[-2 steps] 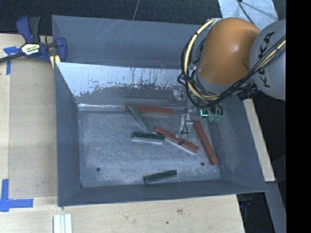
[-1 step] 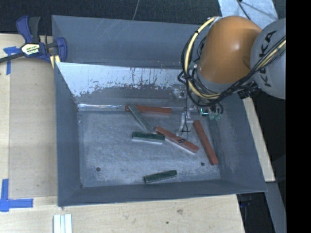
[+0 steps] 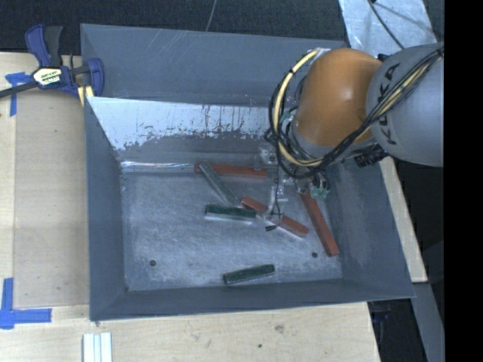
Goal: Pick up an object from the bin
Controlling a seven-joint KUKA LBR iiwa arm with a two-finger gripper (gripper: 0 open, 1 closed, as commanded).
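**Gripper [image 3: 275, 219] hovering at the short reddish-brown bar [image 3: 293, 227]**

I am reading the bin [image 3: 102, 202] from its near wall outward. Closest to me, a dark green bar [image 3: 249, 274] is lying flat and alone, well apart from the rest. Past it, right of the floor's middle, the gripper is hanging over the middle of the short reddish-brown bar. I cannot tell how wide it is set, nor whether it is touching. That bar is looking flat, narrow and straight-edged, and it is lying slantwise. A longer reddish-brown bar [image 3: 322, 231] is lying just beside it on the right, and a second dark green bar [image 3: 230, 213] is lying near on the left. I am judging that a good grasp should be straddling the short bar across its narrow width, clear of both neighbours. Farthest off, a reddish bar [image 3: 240, 171] is lying along the back wall.
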